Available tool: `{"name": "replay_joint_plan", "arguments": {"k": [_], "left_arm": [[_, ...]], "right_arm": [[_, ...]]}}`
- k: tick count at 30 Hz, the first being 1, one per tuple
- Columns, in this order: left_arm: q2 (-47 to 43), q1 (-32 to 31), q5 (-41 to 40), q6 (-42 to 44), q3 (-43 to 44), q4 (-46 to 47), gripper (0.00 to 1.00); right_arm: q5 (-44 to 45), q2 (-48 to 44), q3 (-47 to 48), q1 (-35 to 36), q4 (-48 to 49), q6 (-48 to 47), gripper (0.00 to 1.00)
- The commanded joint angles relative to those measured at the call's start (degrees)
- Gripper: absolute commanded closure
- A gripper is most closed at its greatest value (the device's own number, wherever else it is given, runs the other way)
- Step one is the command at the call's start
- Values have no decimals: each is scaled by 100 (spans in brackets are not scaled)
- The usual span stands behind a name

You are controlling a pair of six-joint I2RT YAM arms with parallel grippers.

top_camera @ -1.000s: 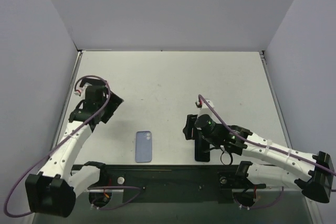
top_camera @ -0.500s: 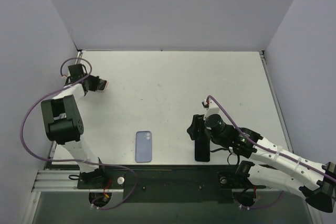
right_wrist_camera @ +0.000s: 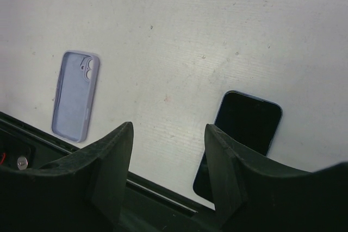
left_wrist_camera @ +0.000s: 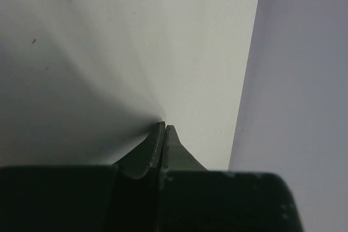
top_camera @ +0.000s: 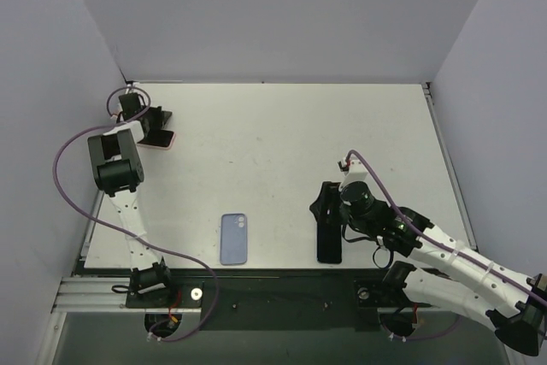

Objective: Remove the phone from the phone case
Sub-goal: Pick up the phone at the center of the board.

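Lying flat near the front edge of the table (top_camera: pixel 282 134): dark-screened phone (top_camera: pixel 329 244), well apart from the lavender phone case (top_camera: pixel 233 238) to its left. Right gripper (right_wrist_camera: pixel 168 130) parted and grasping nothing, just above the phone. Left gripper (left_wrist_camera: pixel 164 133) clenched on nothing at the far left corner.

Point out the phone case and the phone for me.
phone case (top_camera: pixel 233 240): top view, centre of its lavender panel.
phone (right_wrist_camera: pixel 247 122): right wrist view, middle of its dark face.
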Motion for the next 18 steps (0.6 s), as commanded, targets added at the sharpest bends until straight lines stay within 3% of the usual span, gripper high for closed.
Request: {"name": "replay_joint_plan", "arguments": {"k": [1,7,10,14,18], "left_arm": [[-127,39,-246,-58,129,-832,100],[-778,74,-808,416,-601,-1974,100],[-1277,110,-1002,697,-1128,-2055,100],[-1762,110,-1493,1172,-1270,-2836,100],[-2237,118,-1424,1611,-1586,-2925,100]], "right_arm": [[-23,-108,3,-80,-53,65,50],[-163,-134,-23,-132,26,47,50],[-198,-248,-93,-141,70,56,50],[-269,-415,-207,-168,132,91,50],[-286,-503,-260,-168,132,91,50]]}}
